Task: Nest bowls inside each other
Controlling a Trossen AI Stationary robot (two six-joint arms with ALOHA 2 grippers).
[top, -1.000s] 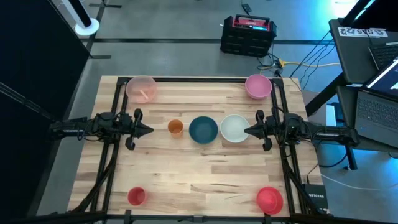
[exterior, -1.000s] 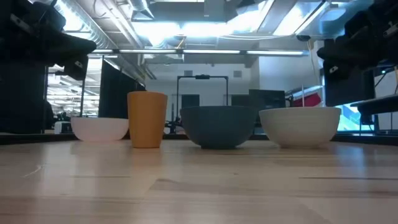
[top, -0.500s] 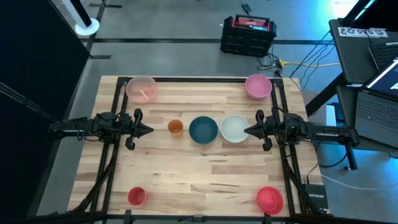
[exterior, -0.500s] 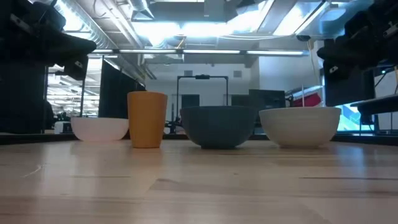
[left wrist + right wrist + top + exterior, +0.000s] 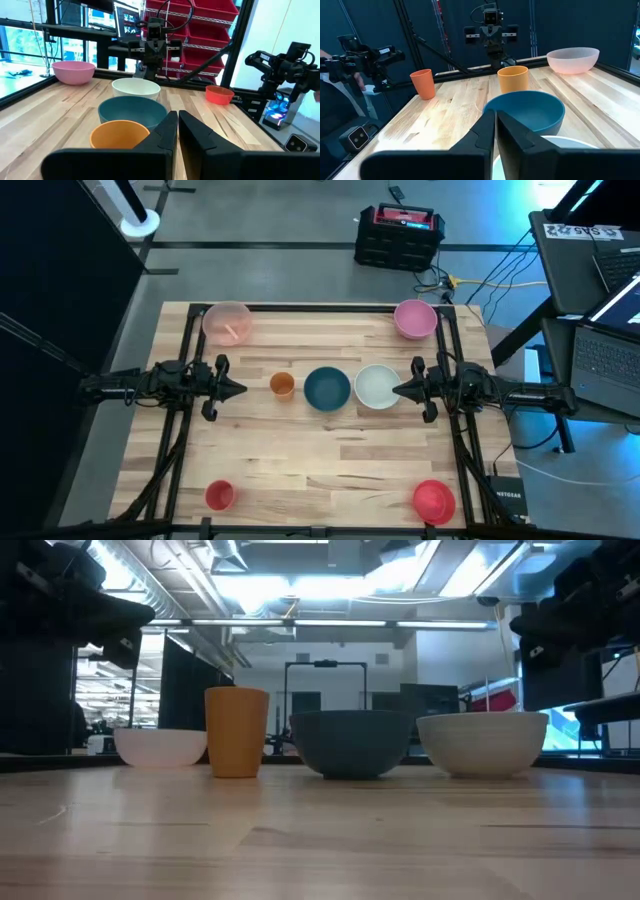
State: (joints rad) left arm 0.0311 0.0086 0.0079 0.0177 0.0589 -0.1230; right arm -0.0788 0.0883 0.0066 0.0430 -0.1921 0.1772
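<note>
A cup and two bowls stand upright in a row at mid-table: an orange cup point(image 5: 282, 385), a dark teal bowl point(image 5: 327, 388) and a pale white-mint bowl point(image 5: 377, 386). A light pink bowl point(image 5: 227, 321) sits at the far left corner and a mauve-pink bowl point(image 5: 415, 318) at the far right. A small red cup point(image 5: 219, 495) is near left, a red bowl point(image 5: 433, 500) near right. My left gripper point(image 5: 240, 389) hangs shut and level, left of the orange cup point(image 5: 120, 134). My right gripper point(image 5: 397, 389) hangs shut, right of the white-mint bowl point(image 5: 560, 145). Neither touches anything.
Black frame rails point(image 5: 180, 450) run along the table's left and right sides under the arms. Beyond the far edge stands a black and red case point(image 5: 398, 235). Laptops point(image 5: 600, 350) sit off the right edge. Bare wood point(image 5: 320, 460) lies between the middle row and the near bowls.
</note>
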